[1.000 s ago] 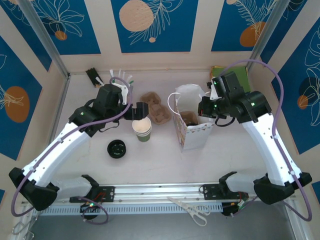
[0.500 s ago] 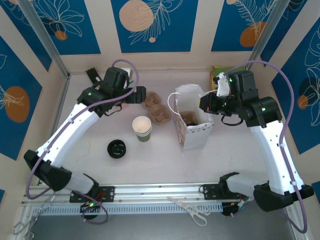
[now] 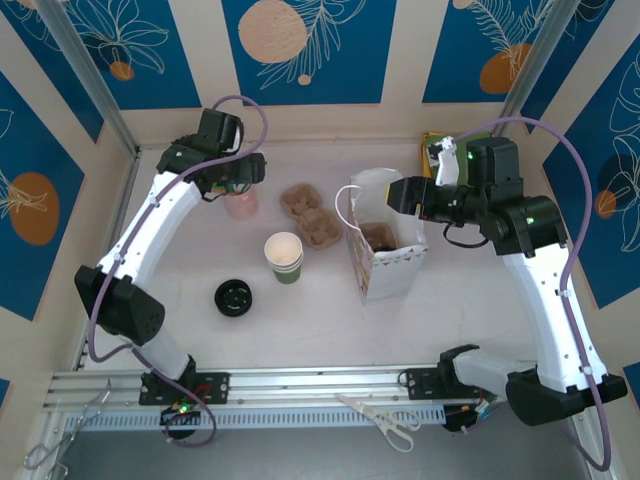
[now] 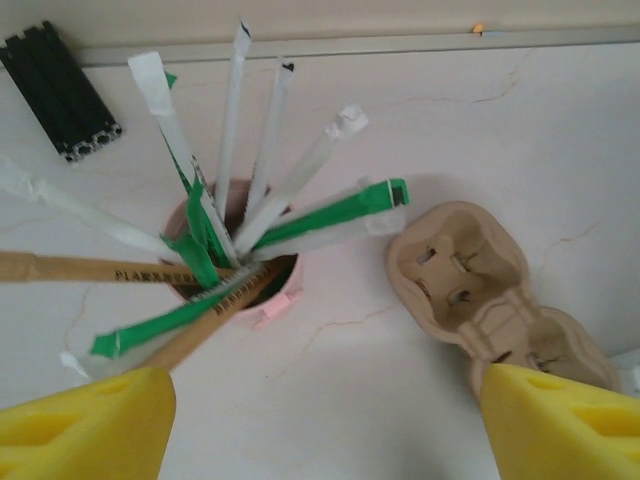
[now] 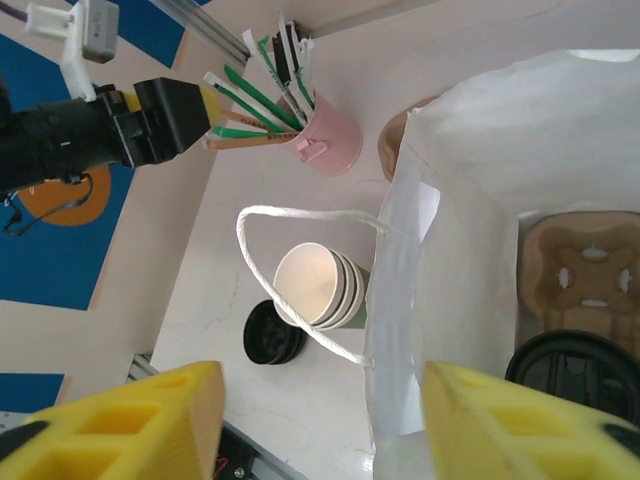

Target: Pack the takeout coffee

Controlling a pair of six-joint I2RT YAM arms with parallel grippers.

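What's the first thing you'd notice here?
The tall white bag standing open just right of the middle of the table, with the black lid of the takeout coffee showing inside beside a cardboard tray. Next, the pink cup bristling with wrapped straws and sticks at the back left, under the left claw.

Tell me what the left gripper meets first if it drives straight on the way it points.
The left gripper would likely meet the wrapped straws standing in the pink cup first, though depth is unclear.

Robotics lab cell dressed as a café counter: printed wall panels [image 3: 300, 50], aluminium mounting rail [image 3: 320, 382], straw cup [image 5: 338, 140], cup carrier [image 4: 470, 280].
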